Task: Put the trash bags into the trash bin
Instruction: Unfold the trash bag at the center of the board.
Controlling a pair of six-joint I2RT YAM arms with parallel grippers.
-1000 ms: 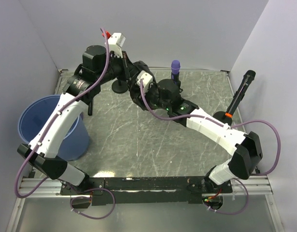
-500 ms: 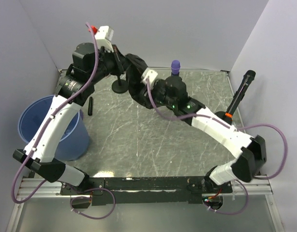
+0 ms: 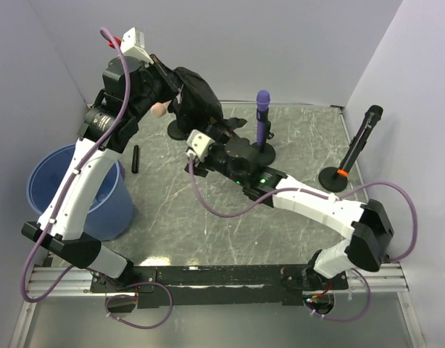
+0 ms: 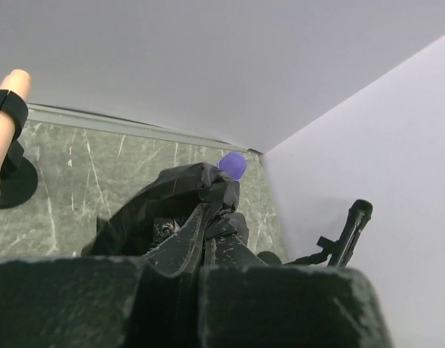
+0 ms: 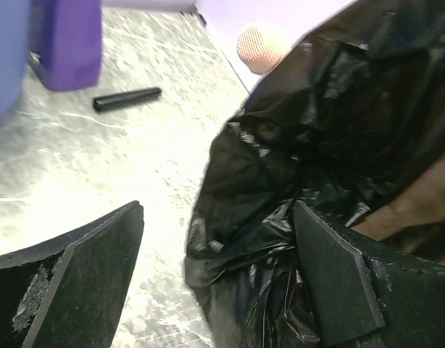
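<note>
left gripper [image 4: 206,243]: we see it pinching the trash bag [image 3: 197,98]
right gripper [image 5: 219,217]: spread, bag between its fingers
trash bin [image 3: 59,185]: well apart from both

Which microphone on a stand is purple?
The middle microphone; the right microphone is black with an orange band, and the left microphone is pink.

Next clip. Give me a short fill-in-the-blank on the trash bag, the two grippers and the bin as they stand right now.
1. The black trash bag is clamped in the ____ gripper.
2. The right gripper is up against the bag with its jaws ____.
3. The trash bin, the biggest thing in view, is ____ in colour.
Missing words: left; open; blue.
</note>
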